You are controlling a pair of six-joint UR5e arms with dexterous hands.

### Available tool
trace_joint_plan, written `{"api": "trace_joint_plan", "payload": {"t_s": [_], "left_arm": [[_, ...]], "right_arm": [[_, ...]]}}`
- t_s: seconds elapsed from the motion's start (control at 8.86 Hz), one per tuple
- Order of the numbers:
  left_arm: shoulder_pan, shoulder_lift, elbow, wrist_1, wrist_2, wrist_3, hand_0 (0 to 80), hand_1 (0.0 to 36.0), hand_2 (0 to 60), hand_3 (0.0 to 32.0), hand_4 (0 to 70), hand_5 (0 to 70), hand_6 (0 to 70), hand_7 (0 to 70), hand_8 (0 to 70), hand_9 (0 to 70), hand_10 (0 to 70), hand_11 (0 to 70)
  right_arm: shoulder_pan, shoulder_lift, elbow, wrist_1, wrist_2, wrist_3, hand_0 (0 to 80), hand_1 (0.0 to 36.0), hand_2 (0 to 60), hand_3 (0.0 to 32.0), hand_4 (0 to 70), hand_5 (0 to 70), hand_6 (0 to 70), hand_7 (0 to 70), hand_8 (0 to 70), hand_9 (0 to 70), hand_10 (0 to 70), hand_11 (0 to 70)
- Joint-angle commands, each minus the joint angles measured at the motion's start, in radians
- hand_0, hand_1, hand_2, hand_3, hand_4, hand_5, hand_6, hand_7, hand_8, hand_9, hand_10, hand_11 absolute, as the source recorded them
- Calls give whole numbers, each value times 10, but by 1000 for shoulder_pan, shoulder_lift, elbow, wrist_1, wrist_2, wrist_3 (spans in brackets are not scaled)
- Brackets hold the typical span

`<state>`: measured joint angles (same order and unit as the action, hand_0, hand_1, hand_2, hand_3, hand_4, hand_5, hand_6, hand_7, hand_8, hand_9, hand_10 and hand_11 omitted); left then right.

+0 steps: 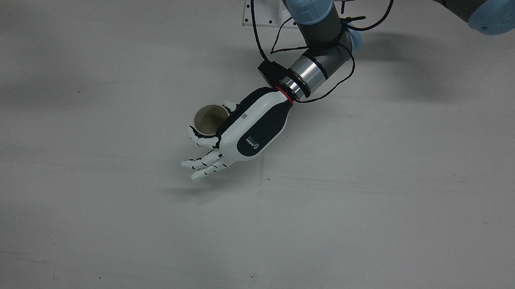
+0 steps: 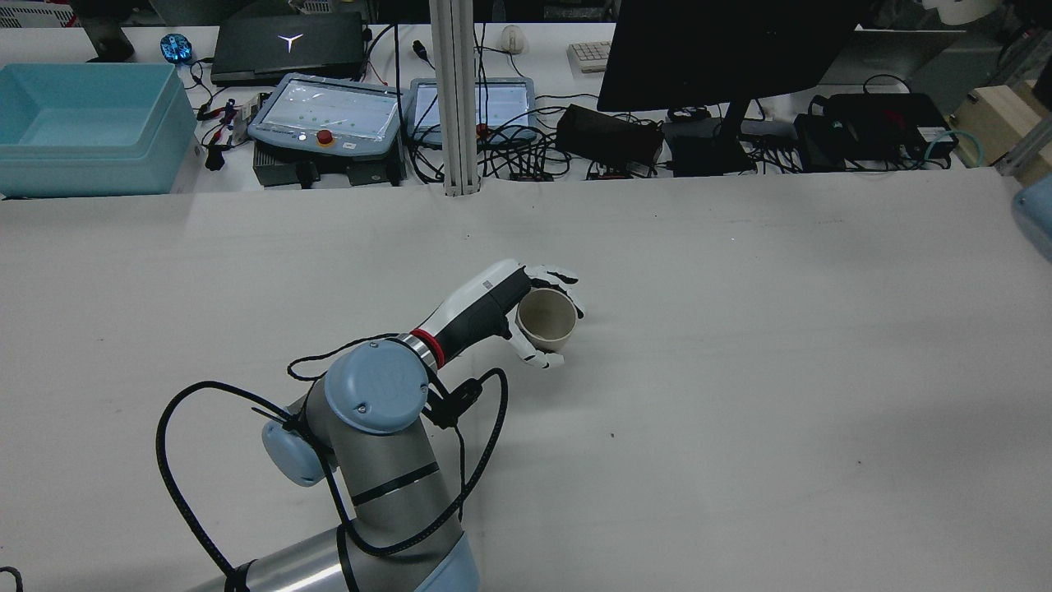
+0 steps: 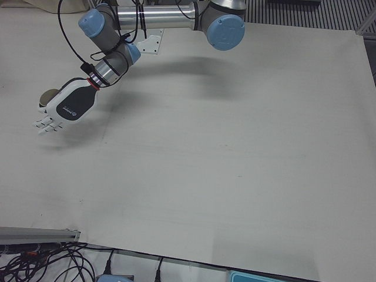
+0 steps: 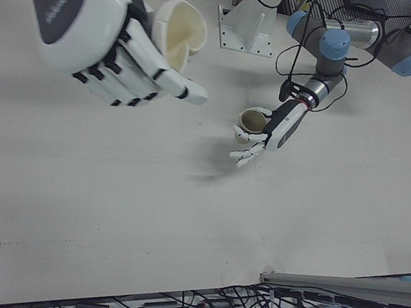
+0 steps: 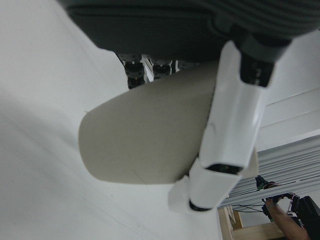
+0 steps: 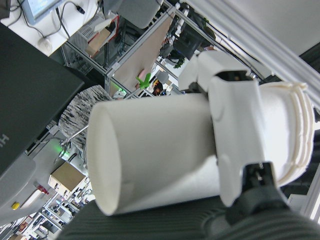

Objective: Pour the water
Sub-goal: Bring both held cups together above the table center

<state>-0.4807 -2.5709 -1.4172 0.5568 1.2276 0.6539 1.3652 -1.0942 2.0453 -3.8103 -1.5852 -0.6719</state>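
A beige cup (image 1: 209,118) is held upright above the table's middle, seen too in the rear view (image 2: 546,321) and the right-front view (image 4: 252,121). My left hand (image 1: 239,132) wraps it from the side. Thumb and one finger curl round the wall while the other fingers point out flat; the thumb lies across the cup (image 5: 150,135) in the left hand view. My right hand (image 4: 93,30) hangs high, close to the right-front camera, shut on a white cup (image 4: 176,32) whose mouth faces up. Its thumb presses that cup (image 6: 155,150) in the right hand view.
Beyond the table's far edge stand a light blue bin (image 2: 82,123), two teach pendants (image 2: 329,115), a post (image 2: 456,99) and a monitor (image 2: 723,49). Black cable loops hang from the left forearm (image 1: 306,70). Cables and a rail (image 4: 339,288) line the operators' edge.
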Motion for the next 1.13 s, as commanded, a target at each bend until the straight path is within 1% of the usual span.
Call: {"api": "trace_joint_plan", "payload": {"t_s": [0.0, 0.11, 0.23, 0.34, 0.56, 0.68, 0.79, 0.9, 1.02], "left_arm": [[-50, -116, 17, 70, 3, -5, 800, 360, 600, 0, 679, 700, 161, 232, 97, 79, 99, 181], [-76, -130, -2, 103, 4, -7, 800, 360, 600, 0, 681, 700, 164, 235, 101, 81, 99, 179], [-79, -140, -5, 112, 6, -7, 800, 360, 600, 0, 682, 700, 165, 235, 99, 81, 99, 180], [-79, -150, 1, 114, 6, -7, 800, 360, 600, 0, 675, 700, 162, 231, 97, 80, 97, 176], [-90, -150, 3, 115, 6, -7, 800, 360, 600, 0, 674, 700, 162, 230, 95, 78, 96, 175], [-90, -150, 7, 114, 6, -7, 800, 360, 600, 0, 677, 700, 164, 232, 97, 80, 97, 175], [-101, -141, -3, 112, 6, -13, 800, 360, 600, 0, 674, 700, 164, 229, 98, 81, 97, 176], [-119, -120, -6, 95, 16, -93, 800, 360, 600, 0, 678, 700, 168, 233, 101, 83, 99, 178], [-145, -26, -23, 86, 74, -240, 800, 360, 600, 0, 666, 700, 164, 227, 99, 82, 99, 177]], "right_arm": [[-248, 59, 23, -81, 91, -160, 800, 360, 600, 0, 645, 317, 700, 700, 543, 643, 700, 700], [-318, 48, 10, -89, 146, -216, 800, 360, 600, 0, 683, 314, 700, 700, 541, 640, 690, 700], [-404, 53, 10, -89, 231, -262, 800, 360, 600, 0, 679, 314, 700, 700, 541, 641, 683, 700], [-446, 51, 9, -89, 266, -273, 800, 360, 600, 0, 678, 314, 700, 700, 544, 648, 684, 700], [-454, 48, 7, -88, 275, -293, 800, 360, 600, 0, 611, 315, 700, 700, 547, 651, 689, 700], [-448, 47, 24, -89, 274, -287, 800, 360, 600, 0, 599, 314, 700, 700, 542, 644, 690, 700], [-372, -4, 103, -86, 275, -273, 800, 360, 600, 0, 589, 315, 700, 700, 541, 640, 695, 700], [-277, -97, 158, -72, 286, -189, 800, 360, 600, 0, 512, 315, 693, 700, 531, 623, 698, 700], [-190, -130, 148, -51, 284, -38, 800, 360, 600, 0, 486, 314, 681, 700, 526, 616, 698, 700]]}}
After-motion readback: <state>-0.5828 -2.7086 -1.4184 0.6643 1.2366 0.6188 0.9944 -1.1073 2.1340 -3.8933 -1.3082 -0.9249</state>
